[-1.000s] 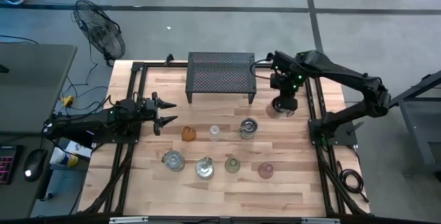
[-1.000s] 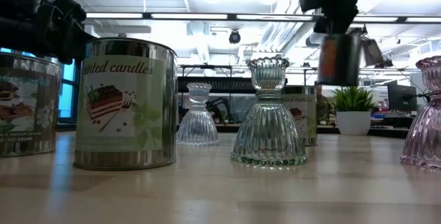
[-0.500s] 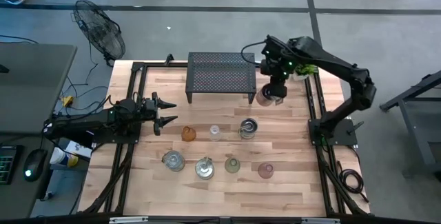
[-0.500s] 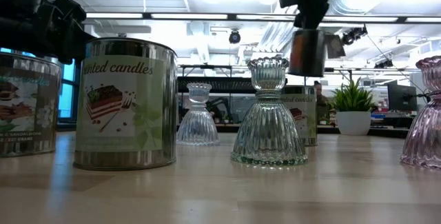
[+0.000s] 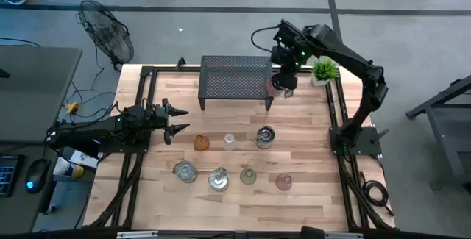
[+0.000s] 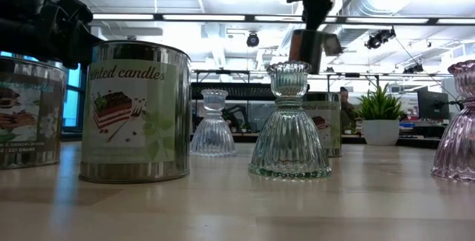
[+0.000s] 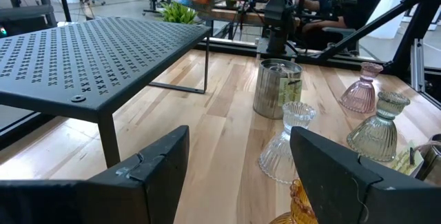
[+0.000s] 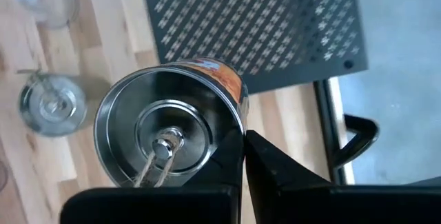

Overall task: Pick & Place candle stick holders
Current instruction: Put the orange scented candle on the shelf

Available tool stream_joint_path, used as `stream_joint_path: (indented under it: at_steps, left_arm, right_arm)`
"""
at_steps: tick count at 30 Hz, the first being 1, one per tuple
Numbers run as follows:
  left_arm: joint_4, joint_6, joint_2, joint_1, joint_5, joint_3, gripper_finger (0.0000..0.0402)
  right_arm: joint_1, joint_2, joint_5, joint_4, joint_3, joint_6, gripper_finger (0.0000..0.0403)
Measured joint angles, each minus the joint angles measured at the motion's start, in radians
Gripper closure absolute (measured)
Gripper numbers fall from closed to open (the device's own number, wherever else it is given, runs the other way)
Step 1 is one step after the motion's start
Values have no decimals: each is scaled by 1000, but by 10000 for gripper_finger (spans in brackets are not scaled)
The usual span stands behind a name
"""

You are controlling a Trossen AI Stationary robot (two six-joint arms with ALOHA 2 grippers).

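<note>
**High view: right gripper carries a tin at the rack's corner**

High view, as we read it: the right gripper (image 5: 283, 81) hangs over the right end of the black rack (image 5: 235, 77), near the potted plant (image 5: 323, 69). In the right wrist view its fingers (image 8: 275, 172) are pinched shut on the rim of a silvery tin (image 8: 171, 129), which we see from above: open-topped, shiny inside, with a small metal wick clip standing at the middle of its floor and an orange label on its outer wall. In the low view the same tin (image 6: 313, 50) hangs in the air, clear of the table.

On the table (image 5: 309, 195) we count seven more holders. The back row has an amber one (image 5: 201, 143), a small clear one (image 5: 229, 142) and a second tin (image 5: 265, 135). The front row has two silvery ones (image 5: 185, 170) (image 5: 218, 179), a pale green one (image 5: 248, 175) and a pink one (image 5: 283, 182). The low view shows ribbed, bell-shaped glass stands with small cups on top, and tins printed with a cake picture and the word "candles"; what is in those tins we cannot tell.

The left gripper (image 5: 175, 119) rests at the table's left edge, its jaws spread wide and holding nothing, just beside the amber holder.
</note>
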Motion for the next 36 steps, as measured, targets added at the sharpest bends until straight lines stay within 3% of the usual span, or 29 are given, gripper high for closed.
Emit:
stream_joint_path:
  at_steps: [17, 36]
  left_arm:
    - [0, 0, 0, 0, 0, 0, 153]
    - [0, 0, 0, 0, 0, 0, 153]
  right_arm:
    - [-142, 240, -7, -14, 337, -33, 403]
    - [-189, 306, -61, 85, 357, -18, 403]
